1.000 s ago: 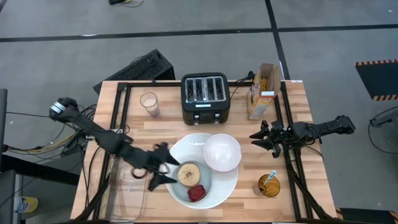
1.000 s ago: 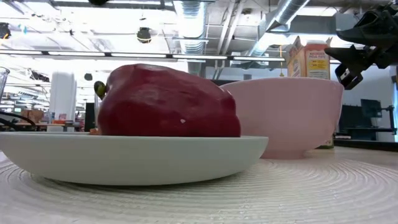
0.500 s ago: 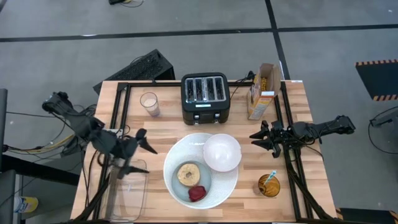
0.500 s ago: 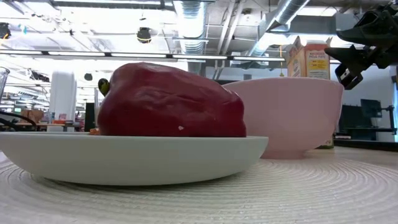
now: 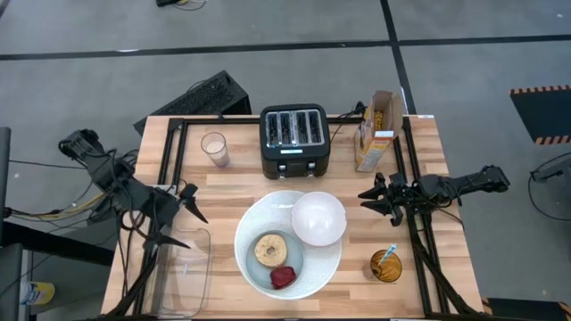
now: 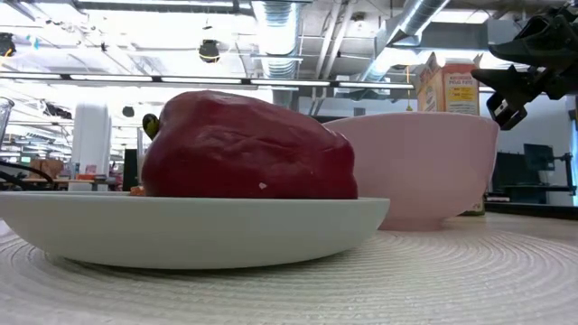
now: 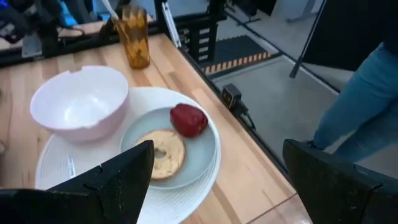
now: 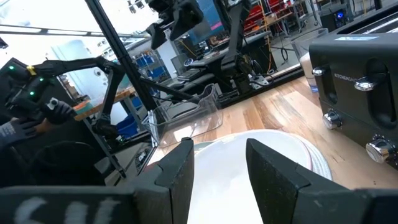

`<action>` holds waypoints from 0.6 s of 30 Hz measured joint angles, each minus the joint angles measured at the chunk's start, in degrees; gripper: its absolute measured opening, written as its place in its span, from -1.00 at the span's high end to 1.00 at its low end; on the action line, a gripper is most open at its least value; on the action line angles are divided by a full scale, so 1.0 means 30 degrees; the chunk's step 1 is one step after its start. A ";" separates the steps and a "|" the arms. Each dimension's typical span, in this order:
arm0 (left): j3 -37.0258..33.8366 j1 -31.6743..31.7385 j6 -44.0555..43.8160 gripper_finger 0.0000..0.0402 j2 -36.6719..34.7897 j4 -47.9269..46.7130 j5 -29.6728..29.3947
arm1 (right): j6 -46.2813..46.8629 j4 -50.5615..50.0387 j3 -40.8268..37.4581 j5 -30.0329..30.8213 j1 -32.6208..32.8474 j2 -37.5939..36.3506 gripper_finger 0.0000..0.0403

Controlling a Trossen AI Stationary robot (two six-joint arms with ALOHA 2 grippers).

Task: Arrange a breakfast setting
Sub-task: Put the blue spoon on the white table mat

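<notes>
Wood table (image 5: 223, 183) in industrial room; left end effector (image 5: 177, 217) released, right (image 5: 373, 201) partly parted.

Large round white plate (image 5: 259, 217) lies flat, right of the wide-open left gripper (image 5: 176, 218). On it: upright, empty white bowl (image 5: 318, 218) and smaller pale blue-grey plate (image 5: 259, 268) carrying tan bagel (image 5: 270, 250) and red food piece (image 5: 283, 277).

The bagel (image 5: 269, 249) and red piece (image 5: 283, 277) lie on the small plate (image 5: 254, 270), bowl (image 5: 318, 218) beside it.
</notes>
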 joint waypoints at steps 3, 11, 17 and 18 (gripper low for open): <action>-0.0051 0.0000 0.0023 -0.69 -0.0534 0.0348 -0.0021 | 0.0000 -0.0003 0.0000 -0.0005 0.0000 0.0007 0.17; -0.5475 0.0007 -0.0877 -0.69 -0.3906 0.5486 0.0006 | 0.0000 0.0002 -0.0004 0.0000 -0.0003 0.0003 0.17; -1.0399 0.0007 -0.1447 -0.69 -0.6951 1.0276 0.0004 | 0.0000 -0.0003 -0.0003 0.0000 -0.0004 0.0007 0.17; -1.1050 0.0007 -0.1465 -0.69 -0.7365 1.0958 0.0003 | -0.0003 -0.0003 -0.0007 -0.0002 -0.0004 0.0004 0.17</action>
